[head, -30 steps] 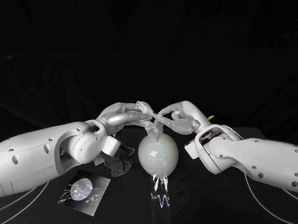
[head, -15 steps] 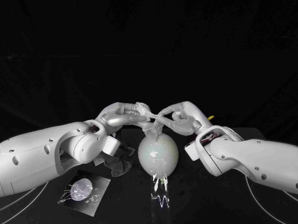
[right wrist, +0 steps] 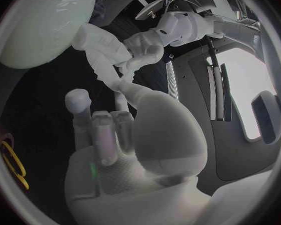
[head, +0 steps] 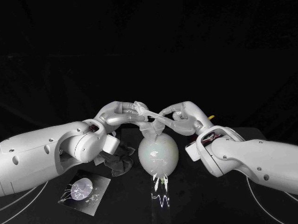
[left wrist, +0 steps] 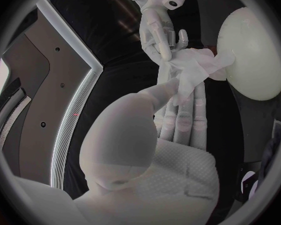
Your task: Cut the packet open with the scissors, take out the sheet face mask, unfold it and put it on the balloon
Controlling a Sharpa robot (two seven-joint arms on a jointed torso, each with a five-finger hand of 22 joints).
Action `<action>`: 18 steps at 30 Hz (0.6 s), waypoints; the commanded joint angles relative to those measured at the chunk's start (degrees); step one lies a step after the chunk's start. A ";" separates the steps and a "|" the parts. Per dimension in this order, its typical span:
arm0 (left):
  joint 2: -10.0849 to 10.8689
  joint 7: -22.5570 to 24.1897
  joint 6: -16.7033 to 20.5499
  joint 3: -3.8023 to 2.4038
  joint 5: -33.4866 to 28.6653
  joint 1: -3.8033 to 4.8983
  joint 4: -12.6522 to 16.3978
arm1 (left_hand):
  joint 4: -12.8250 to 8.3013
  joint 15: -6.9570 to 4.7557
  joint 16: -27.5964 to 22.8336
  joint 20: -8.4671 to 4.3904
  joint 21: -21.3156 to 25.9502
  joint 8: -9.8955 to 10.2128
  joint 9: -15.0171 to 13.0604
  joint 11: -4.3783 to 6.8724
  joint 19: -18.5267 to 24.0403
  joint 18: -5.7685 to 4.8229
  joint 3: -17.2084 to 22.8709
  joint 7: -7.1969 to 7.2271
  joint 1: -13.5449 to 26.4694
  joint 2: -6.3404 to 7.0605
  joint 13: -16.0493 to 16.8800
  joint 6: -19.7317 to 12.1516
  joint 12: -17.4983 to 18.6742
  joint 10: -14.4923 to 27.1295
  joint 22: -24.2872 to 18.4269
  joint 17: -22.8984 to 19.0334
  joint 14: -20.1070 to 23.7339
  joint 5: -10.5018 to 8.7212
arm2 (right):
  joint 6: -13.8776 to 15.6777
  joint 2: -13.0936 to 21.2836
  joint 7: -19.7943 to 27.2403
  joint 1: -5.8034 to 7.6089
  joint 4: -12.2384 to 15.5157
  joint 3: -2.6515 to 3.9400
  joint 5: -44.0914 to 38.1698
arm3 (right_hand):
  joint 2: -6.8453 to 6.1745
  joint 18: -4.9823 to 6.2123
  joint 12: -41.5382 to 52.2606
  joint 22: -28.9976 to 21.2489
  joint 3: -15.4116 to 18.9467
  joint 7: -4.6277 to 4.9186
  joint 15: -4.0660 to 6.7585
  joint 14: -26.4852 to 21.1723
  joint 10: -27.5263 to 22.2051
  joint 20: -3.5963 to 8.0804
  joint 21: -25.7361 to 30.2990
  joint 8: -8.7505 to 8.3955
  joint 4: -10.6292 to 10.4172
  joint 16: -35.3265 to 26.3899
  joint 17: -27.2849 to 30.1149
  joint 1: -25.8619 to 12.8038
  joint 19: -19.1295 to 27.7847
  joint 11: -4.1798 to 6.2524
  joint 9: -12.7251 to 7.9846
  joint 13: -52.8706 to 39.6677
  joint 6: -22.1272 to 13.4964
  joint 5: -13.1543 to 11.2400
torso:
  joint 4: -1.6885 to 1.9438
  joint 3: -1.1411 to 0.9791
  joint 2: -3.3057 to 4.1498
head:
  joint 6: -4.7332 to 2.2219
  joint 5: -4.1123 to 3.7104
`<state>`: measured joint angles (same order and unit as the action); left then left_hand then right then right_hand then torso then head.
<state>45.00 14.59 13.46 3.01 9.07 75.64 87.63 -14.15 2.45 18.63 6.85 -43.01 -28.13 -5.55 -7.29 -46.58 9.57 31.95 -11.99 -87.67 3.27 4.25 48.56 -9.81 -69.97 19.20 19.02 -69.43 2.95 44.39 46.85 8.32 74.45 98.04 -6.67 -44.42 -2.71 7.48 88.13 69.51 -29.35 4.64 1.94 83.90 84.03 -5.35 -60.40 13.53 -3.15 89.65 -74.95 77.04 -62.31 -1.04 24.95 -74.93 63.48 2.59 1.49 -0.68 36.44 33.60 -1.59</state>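
Note:
A white balloon (head: 158,154) stands upright at the table's middle. Just above its top, the pale sheet mask (head: 150,123) hangs bunched between my two hands. My left hand (head: 122,113) pinches the mask from the left and my right hand (head: 179,116) pinches it from the right, fingertips nearly meeting. In the left wrist view the mask (left wrist: 193,69) lies over my left hand's fingers (left wrist: 178,115), touching the balloon (left wrist: 250,55). The right wrist view shows the mask (right wrist: 98,47) trailing off the balloon (right wrist: 45,25). The cut packet (head: 85,190) lies flat at the front left.
Yellow scissors handles (head: 211,117) peek out behind my right arm, and also show as scissors (right wrist: 12,166) beside my right hand. A dark crumpled thing (head: 118,162) sits left of the balloon. White cables curve along the table's front corners.
Both hands have stayed almost where they were. The mask is stretched a bit more above the balloon.

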 commanded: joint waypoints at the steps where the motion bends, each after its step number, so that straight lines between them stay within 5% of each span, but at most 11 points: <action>1: 0.00 0.86 1.20 -0.08 0.36 0.08 0.09 | -0.01 -0.03 0.30 -0.30 -0.44 0.37 0.07 0.24 0.01 0.97 0.55 0.09 0.27 0.07 0.11 0.42 -0.24 -2.21 0.09 0.23 -0.32 -0.10 | 0.28 0.18 1.12 -0.01 0.28 0.03 1.40 | 0.32 0.35 -0.53 -0.01 -0.27 0.03 0.32 6.10 5.18 0.09 -0.20 0.22 0.03 0.35 -15.05 -0.28 -0.38 0.57 0.46 -13.64 0.33 0.18 | 0.01 0.00 0.00 | 0.01 -0.01; 18: 0.64 0.80 1.41 -0.09 0.07 0.08 -0.02 | -0.32 -0.15 0.96 -0.49 -1.30 0.84 0.39 0.37 0.04 0.93 2.09 0.18 1.05 0.25 -0.06 0.49 -0.05 -2.94 0.42 1.18 -0.28 -0.08 | 3.60 1.48 7.22 0.08 0.76 0.18 17.73 | 0.30 0.47 -2.08 -0.31 -0.57 0.12 0.37 6.10 4.69 0.21 0.32 0.23 -0.07 0.35 -15.05 -0.76 0.05 0.53 0.51 -12.73 -0.07 0.18 | -0.04 -0.01 0.03 | -0.03 -0.04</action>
<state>45.65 14.62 14.66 3.01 9.20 75.64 87.50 -14.63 2.57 19.44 6.86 -43.96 -27.48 -5.21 -7.49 -46.58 9.59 33.71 -11.78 -87.15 3.79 4.28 48.74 -9.76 -70.21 19.63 20.12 -69.54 2.64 46.69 48.31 12.04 74.50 98.70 -6.55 -32.37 -2.65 7.43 86.24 69.22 -29.51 4.67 2.07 84.03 83.87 -5.35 -60.39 13.49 -3.30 89.76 -74.91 76.48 -62.31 -0.88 24.96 -74.93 63.26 2.56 1.44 -0.68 36.43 33.57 -1.57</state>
